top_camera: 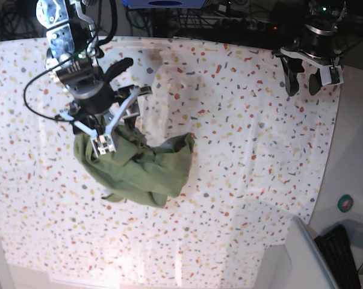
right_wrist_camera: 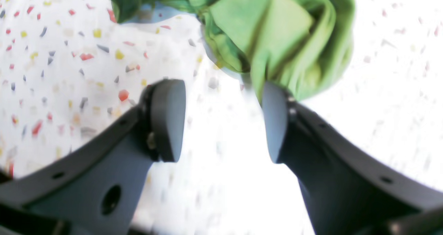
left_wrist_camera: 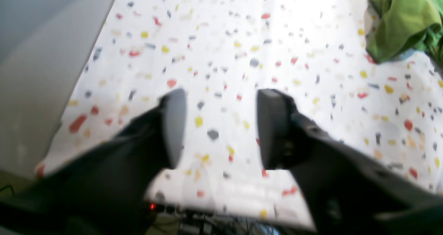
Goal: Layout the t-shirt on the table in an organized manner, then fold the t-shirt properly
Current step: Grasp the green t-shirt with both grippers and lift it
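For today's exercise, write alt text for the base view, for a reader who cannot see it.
A crumpled green t-shirt lies on a speckled white table, with the robot's right hand open just above its upper edge. The left hand hangs open over the table's far corner, well away from the shirt.

A robotics lab: a large table draped in white, terrazzo-flecked cloth, tangled black cables along its far edge, and a black keyboard beside it.
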`<state>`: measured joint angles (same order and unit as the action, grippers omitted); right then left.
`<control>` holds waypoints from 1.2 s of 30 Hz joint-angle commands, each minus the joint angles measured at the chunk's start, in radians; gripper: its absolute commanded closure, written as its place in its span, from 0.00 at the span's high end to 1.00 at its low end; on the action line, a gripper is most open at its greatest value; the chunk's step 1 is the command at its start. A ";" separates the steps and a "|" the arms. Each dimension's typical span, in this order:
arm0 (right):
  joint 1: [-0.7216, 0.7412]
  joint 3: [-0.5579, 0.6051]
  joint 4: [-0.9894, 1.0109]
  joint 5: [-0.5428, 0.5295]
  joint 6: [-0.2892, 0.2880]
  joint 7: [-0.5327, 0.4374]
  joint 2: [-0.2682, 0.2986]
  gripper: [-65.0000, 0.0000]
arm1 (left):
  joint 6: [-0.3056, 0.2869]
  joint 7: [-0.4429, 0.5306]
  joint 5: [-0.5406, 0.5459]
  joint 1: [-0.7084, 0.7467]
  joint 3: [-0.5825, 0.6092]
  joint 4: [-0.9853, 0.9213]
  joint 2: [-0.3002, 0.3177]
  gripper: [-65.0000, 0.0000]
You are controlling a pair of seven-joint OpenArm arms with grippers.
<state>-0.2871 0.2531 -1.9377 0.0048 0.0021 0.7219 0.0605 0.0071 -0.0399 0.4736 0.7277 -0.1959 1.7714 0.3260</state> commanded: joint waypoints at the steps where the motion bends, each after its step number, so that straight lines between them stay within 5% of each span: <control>1: 0.048 0.016 0.010 -0.001 0.002 -0.023 0.000 0.53 | -0.002 0.027 0.001 -0.016 -0.004 0.011 0.008 0.54; 9: 0.286 0.032 0.323 -0.001 0.002 -0.029 -0.003 0.53 | -0.002 -0.314 0.001 -0.300 0.068 -0.029 0.002 0.54; 19: 0.361 0.030 0.510 -0.001 0.002 -0.031 0.000 0.53 | -0.002 -0.320 0.000 -0.501 0.329 -0.210 -0.001 0.54; 21: 0.361 0.025 0.518 -0.001 0.002 -0.031 0.000 0.45 | -0.002 -0.320 -0.003 -0.537 0.375 -0.233 -0.015 0.54; 25: 0.343 0.024 0.496 -0.001 -0.003 -0.025 0.011 0.00 | -0.002 -0.320 -0.006 -0.558 0.405 -0.245 -0.035 0.54; 36: 0.064 0.032 0.126 -0.006 -0.004 -0.028 0.091 0.00 | -0.002 -0.325 -0.006 -0.524 0.407 -0.245 -0.008 0.54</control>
<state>-0.2287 0.2890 -1.7985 0.0006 -0.0029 0.7036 0.1493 0.0074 -0.3828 0.4644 0.2119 0.2131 1.5097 0.3115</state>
